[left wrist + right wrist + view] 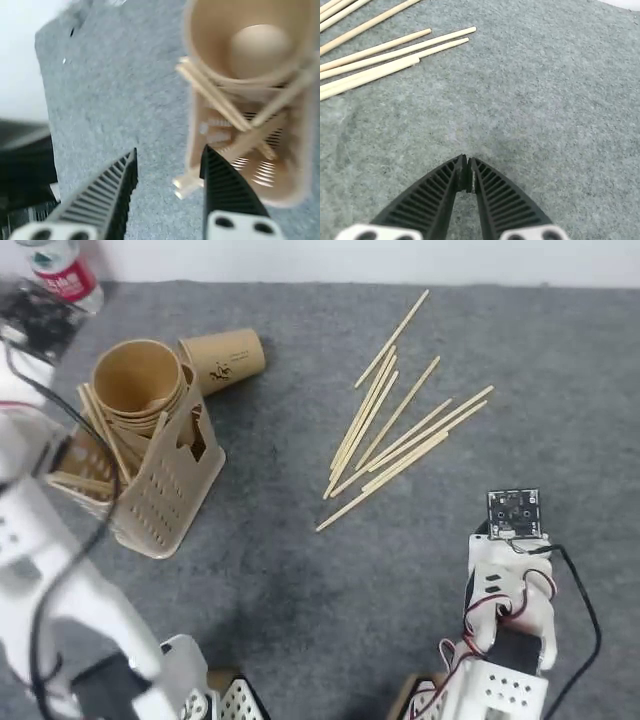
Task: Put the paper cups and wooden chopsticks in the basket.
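A grey felt mat (300,570) covers the bench, and its far edge meets a pale wall. Nearest, the right hand (468,167) hangs over bare mat with its fingers pressed together and nothing between them, and open mat lies all around it. The left hand (170,152) is spread and empty, high over the mat just beside the basket (170,500). The loose chopsticks (395,430) lie fanned in the middle, beyond the right hand. Their long axes run diagonally from near-left to far-right, with open mat between them and the basket. The perforated beige basket stands at the left and holds stacked paper cups (135,375), mouths up. Stowed chopsticks (95,425) lean along its side. One lone cup (225,358) lies on its side just behind the basket, showing a small dark print too small to read. A bottle (60,270) with a red label stands at the far left corner.
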Robot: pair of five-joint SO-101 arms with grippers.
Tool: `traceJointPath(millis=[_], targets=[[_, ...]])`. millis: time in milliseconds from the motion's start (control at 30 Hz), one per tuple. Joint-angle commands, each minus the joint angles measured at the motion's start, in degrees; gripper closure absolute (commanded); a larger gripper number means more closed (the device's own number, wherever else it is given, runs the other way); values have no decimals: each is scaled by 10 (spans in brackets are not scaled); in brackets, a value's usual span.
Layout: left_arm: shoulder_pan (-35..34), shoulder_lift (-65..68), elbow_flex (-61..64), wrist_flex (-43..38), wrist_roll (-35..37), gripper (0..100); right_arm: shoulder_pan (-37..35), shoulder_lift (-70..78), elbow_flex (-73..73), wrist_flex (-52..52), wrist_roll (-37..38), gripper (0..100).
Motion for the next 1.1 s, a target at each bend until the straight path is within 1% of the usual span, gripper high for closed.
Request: traceJointPath(millis=[0,167,267,333,567,700,733,767,833,900,933,1067], targets=[[-12,89,-20,-19,-2,788,-4,-7,11,4,7,983],[4,236,-142,49,1,787,-3,-7,11,4,7,983],[11,321,-238,105,22,787,-3,-7,11,4,7,983],[11,357,-265,102,27,787,-4,-7,11,4,7,983],[30,396,-240,102,25,789,-5,-7,11,3,7,983],[37,395,-202,102,23,799,-5,-7,11,3,7,983],[38,394,-193,102,15,824,-5,-7,11,3,7,983],[38,394,-188,102,-2,872,-5,-7,11,3,7,983],[33,394,-189,102,-33,998,-6,-7,11,3,7,983],[15,392,-191,102,-52,980,-6,-7,11,3,7,983],[6,389,-196,102,-55,991,-6,-7,11,3,7,983],[-37,371,-233,100,-57,990,-6,-7,11,3,7,983]])
